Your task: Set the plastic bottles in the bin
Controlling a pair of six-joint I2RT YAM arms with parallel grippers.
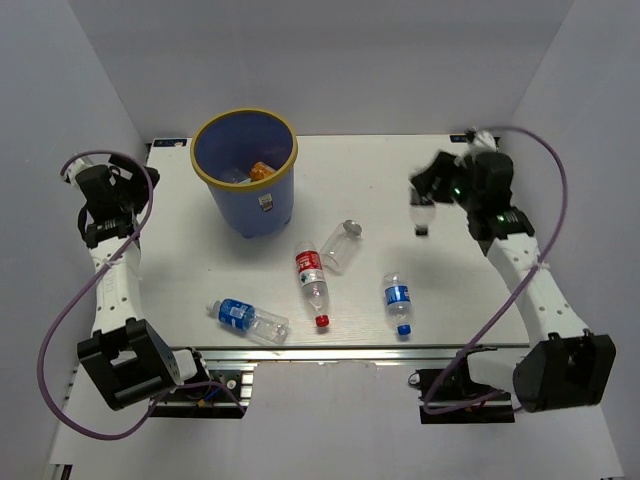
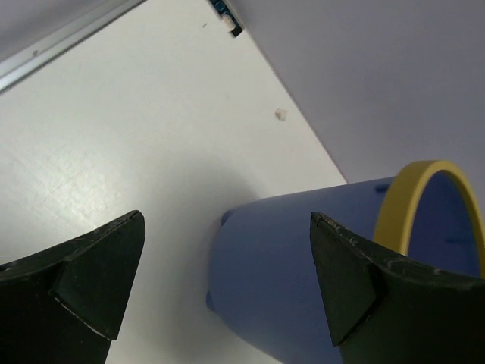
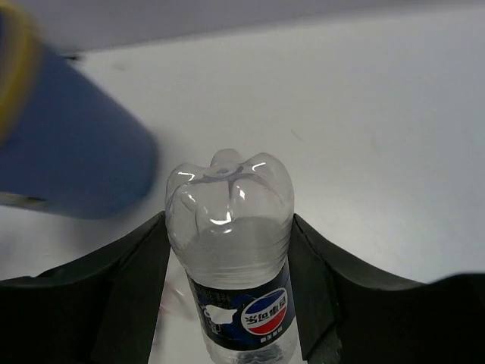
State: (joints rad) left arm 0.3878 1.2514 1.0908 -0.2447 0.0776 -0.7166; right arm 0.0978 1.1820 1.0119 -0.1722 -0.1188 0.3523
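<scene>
The blue bin [image 1: 245, 195] with a yellow rim stands at the far left of the table, with an orange-filled bottle [image 1: 260, 171] inside it. My right gripper [image 1: 428, 192] is shut on a clear bottle with a black label [image 3: 227, 262] and holds it above the table's far right, its base pointing away from the wrist. The bin [image 3: 68, 152] shows blurred to its left. Several bottles lie on the table: a blue-label one [image 1: 248, 318], a red-label one [image 1: 312, 280], a clear one [image 1: 340, 247] and another blue-label one [image 1: 398, 302]. My left gripper [image 2: 227, 220] is open and empty beside the bin [image 2: 303, 258].
Grey walls close in the table at the back and sides. A metal rail [image 1: 340, 352] runs along the table's near edge between the two arm bases. A small white scrap [image 2: 281, 114] lies near the back wall.
</scene>
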